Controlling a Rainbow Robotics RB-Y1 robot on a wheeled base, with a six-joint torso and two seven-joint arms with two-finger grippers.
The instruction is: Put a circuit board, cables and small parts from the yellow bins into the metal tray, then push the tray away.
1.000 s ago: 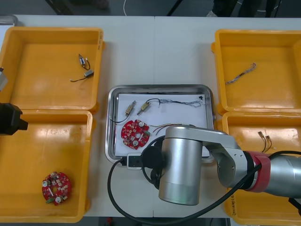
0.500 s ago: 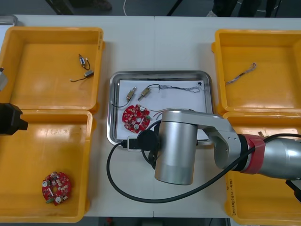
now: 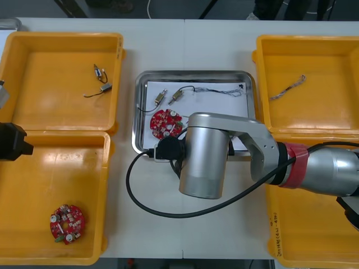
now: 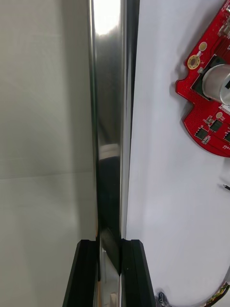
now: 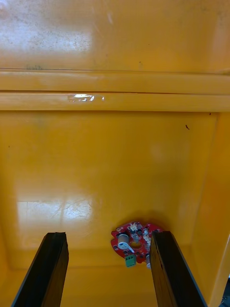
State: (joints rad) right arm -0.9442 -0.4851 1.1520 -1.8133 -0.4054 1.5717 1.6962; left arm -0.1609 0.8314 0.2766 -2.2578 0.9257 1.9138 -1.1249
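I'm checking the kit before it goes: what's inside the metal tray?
Inside the metal tray, on white lining: a round red circuit board, two small metal parts, a thin cable. The right arm covers its near right part; the right gripper clamps the near rim.

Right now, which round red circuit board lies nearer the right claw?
The circuit board inside the shiny metal tray, beside the right claw shut on the tray's rim. The other board lies in the near-left yellow bin, near the open left claw.

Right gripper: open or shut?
Shut. The right gripper pinches the rim of the metal tray between its fingers. The left gripper hangs over a yellow bin.
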